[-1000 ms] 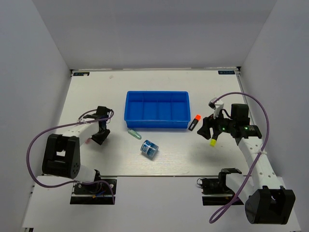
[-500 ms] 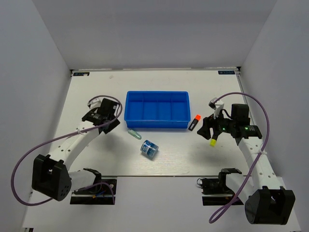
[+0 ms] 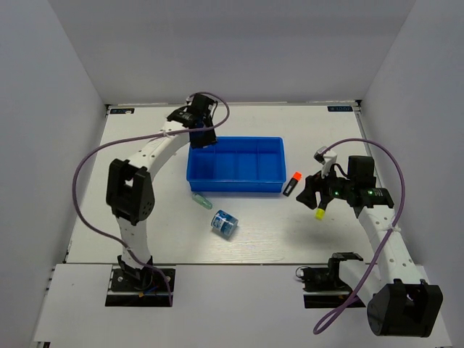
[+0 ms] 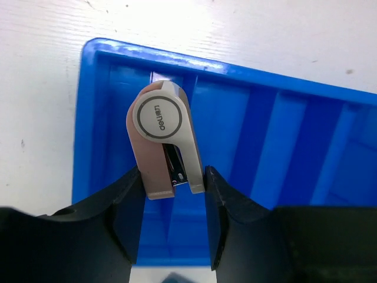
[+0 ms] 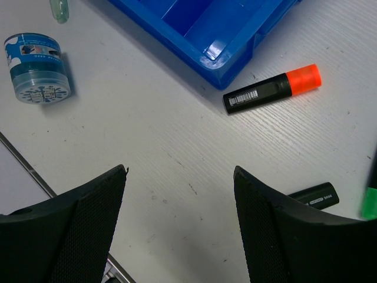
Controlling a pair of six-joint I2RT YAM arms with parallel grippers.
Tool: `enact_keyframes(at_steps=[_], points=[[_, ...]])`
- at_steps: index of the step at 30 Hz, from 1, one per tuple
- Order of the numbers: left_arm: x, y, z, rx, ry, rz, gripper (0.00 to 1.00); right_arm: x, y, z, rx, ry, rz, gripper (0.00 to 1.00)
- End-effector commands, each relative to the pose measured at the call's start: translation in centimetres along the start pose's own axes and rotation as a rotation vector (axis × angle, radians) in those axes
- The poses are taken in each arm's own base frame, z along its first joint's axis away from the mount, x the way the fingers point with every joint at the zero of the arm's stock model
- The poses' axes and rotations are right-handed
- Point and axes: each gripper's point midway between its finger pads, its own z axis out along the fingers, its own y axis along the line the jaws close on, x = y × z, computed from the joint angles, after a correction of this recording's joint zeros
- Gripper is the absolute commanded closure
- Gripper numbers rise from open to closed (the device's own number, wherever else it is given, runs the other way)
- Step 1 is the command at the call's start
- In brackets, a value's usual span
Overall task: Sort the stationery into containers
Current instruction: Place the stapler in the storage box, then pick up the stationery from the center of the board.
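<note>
My left gripper (image 4: pixel 172 177) is shut on a pastel pink and white piece (image 4: pixel 162 135), a small stapler, held over the leftmost compartment of the blue tray (image 4: pixel 283 135). From above, that gripper (image 3: pixel 201 134) hangs at the tray's (image 3: pixel 235 188) far left corner. My right gripper (image 5: pixel 179 171) stands open over bare table, right of the tray (image 5: pixel 219 56). An orange-capped highlighter (image 5: pixel 272 88) lies by the tray's corner. A yellow-capped highlighter (image 3: pixel 319 212) lies under my right gripper (image 3: pixel 310 190). The blue jar (image 3: pixel 224 222) and a mint piece (image 3: pixel 201 199) lie in front of the tray.
A green cap (image 5: pixel 370 203) shows at the right edge of the right wrist view, beside a black highlighter body (image 5: pixel 315 196). White walls close in the table on the left, far and right sides. The tray's other compartments show nothing in them.
My left arm swung from the near left of the table up to the tray's far left corner, carrying the pink piece. The right arm has not moved.
</note>
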Motion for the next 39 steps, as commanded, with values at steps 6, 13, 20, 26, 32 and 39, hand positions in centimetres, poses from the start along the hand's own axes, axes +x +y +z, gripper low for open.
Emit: enact_keyframes(at_steps=[6,13,20,26,32,39], points=[[1.8,1.5,0.9,-0.067,0.09,0.089,0.75,-1.1,-0.1,-0.4,-0.003,-0.03,-0.021,0.24],[3.2,2.4,1.1,-0.087,0.133,0.106,0.33,-0.9,0.0,-0.3,-0.011,-0.019,-0.011,0.22],[2.7,2.0,-0.5,-0.058,0.123,0.103,0.3,-1.2,0.0,-0.4,-0.009,-0.026,-0.017,0.22],[1.4,5.0,-5.8,-0.068,-0.006,0.067,0.97,-1.1,0.9,-0.5,-0.058,-0.03,-0.03,0.98],[8.3,17.1,-7.8,-0.252,0.118,-0.094,0.29,-0.9,1.6,-0.5,-0.098,-0.02,-0.04,0.81],[15.0,26.9,-8.3,-0.392,0.321,-0.234,0.15,-1.4,2.2,-0.7,-0.127,-0.027,-0.049,0.58]])
